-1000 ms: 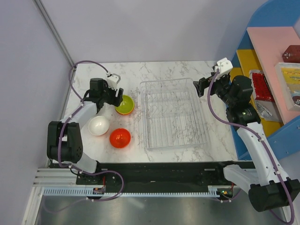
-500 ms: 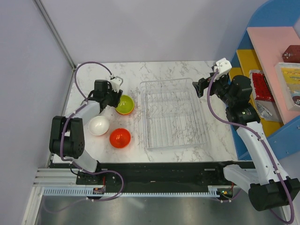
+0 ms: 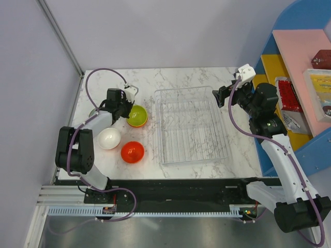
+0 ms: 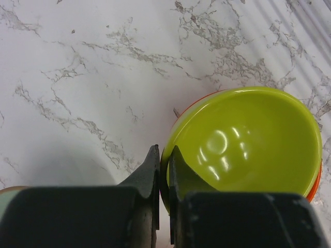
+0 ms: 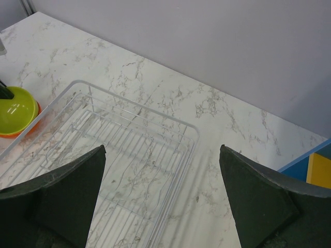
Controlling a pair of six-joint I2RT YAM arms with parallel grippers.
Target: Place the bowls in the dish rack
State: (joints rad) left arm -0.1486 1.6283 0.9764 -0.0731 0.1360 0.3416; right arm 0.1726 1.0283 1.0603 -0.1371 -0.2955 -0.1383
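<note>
Starting nearest the arm bases in the top view: the red-orange bowl [image 3: 132,151] sits open side up on the marble table [image 3: 170,77], and the white bowl [image 3: 109,138] is just beside it at about 10 o'clock, apart from it as far as I can see. Go further back and you hit the lime-green bowl [image 3: 137,115], roughly 12 o'clock from the red-orange one, open side up with another orange bowl under it showing round the edge. The left gripper [image 3: 124,106] has it: in the left wrist view the jaws are pinched down narrow on the near rim of the lime-green bowl [image 4: 248,139], one finger inside the rim and one outside, right where the left gripper [image 4: 164,155] meets it. The bowl isn't lifted yet. The dish rack [image 3: 189,126] is at 3 o'clock from all the bowls, lying flat with nothing in it, and the lime-green bowl is just beside its far-left corner. The right gripper [image 3: 223,95] hangs by the rack's far-right corner, about 1 o'clock from the rack's middle. From the right wrist the right gripper [image 5: 161,150] shows jaws spread wide, holding nothing, looking down on the dish rack [image 5: 129,160] with the lime-green bowl [image 5: 15,111] way off at 9 o'clock. The blue shelf [image 3: 310,13] stands past the table's right edge.
</note>
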